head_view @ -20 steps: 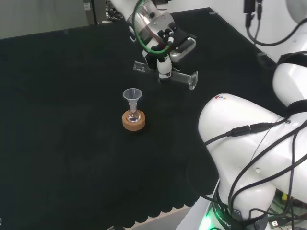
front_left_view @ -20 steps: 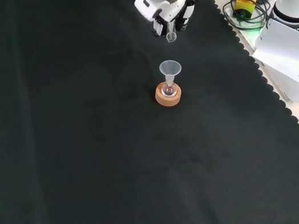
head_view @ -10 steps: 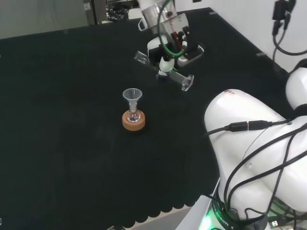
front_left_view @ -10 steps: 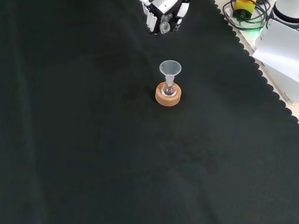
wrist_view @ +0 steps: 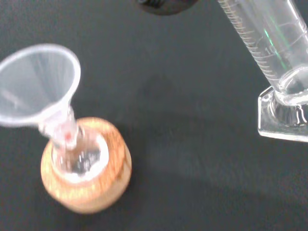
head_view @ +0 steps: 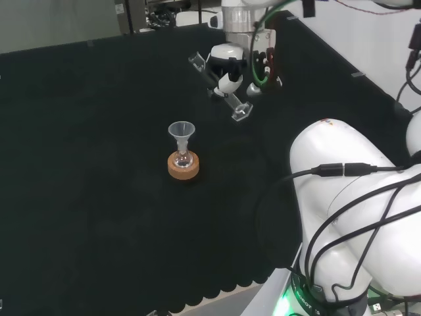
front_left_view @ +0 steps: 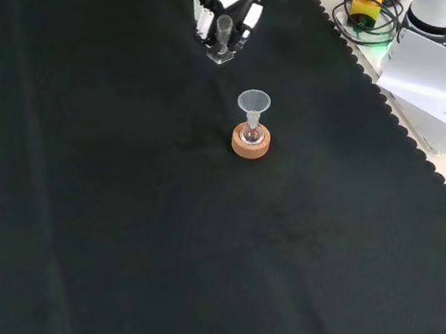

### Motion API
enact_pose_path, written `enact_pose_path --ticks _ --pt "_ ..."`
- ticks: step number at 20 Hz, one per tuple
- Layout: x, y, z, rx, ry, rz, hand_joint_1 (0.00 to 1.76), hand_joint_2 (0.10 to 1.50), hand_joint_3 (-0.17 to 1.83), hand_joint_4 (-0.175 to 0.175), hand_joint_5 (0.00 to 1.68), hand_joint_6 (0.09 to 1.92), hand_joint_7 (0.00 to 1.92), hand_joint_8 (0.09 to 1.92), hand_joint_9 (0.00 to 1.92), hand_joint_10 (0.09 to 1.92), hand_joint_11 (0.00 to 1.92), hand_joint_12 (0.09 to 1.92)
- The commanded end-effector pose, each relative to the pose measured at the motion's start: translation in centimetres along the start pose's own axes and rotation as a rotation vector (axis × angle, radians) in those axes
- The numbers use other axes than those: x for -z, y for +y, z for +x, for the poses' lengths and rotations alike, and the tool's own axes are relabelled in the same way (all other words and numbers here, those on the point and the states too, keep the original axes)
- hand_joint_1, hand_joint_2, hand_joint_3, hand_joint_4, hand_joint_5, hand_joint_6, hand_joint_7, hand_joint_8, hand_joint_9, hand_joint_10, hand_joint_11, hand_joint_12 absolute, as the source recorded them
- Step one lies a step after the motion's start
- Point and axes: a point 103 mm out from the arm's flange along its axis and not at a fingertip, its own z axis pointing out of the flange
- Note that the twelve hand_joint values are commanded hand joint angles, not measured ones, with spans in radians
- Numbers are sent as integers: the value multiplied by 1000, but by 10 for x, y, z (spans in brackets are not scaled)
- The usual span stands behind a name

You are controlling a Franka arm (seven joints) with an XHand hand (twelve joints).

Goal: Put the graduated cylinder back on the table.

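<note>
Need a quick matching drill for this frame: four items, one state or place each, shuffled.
Items:
1. graduated cylinder
2. funnel
3. cork ring
4. robot hand

States:
A. rests on the black cloth under the flask
B. tilted, off the cloth, held
C. stem down in the flask's neck
D. fingers curled round clear glassware

Pairs: 1-B, 2-C, 3-A, 4-D

Hand (front_left_view: 221,7) curled round graduated cylinder (front_left_view: 221,39), beyond funnel (front_left_view: 254,103) on cork-ringed flask (front_left_view: 252,135).
</note>
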Motion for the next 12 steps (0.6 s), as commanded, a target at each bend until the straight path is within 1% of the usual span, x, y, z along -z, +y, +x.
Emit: enact_pose_path --ticks 1,4,6,8,9,12 --pt "-29 27 -27 22 149 -140 1265 1096 1 -175 1009 958 1034 945 1435 87 1216 729" --pt "-42 37 -34 17 218 -181 1265 1097 2 -175 1008 961 1032 948 1431 87 1214 730" --pt "-49 40 -38 14 240 -212 1265 1097 2 -175 1007 963 1030 950 1428 87 1212 731" --pt "-54 42 -41 6 248 -230 1264 1099 2 -175 1003 970 1026 957 1426 87 1208 735" --pt "-58 43 -42 2 228 -236 1263 1100 2 -175 1000 974 1023 961 1426 87 1205 738" --pt "-68 45 -44 -17 255 -269 1263 1102 2 -175 997 979 1020 966 1425 87 1202 742"
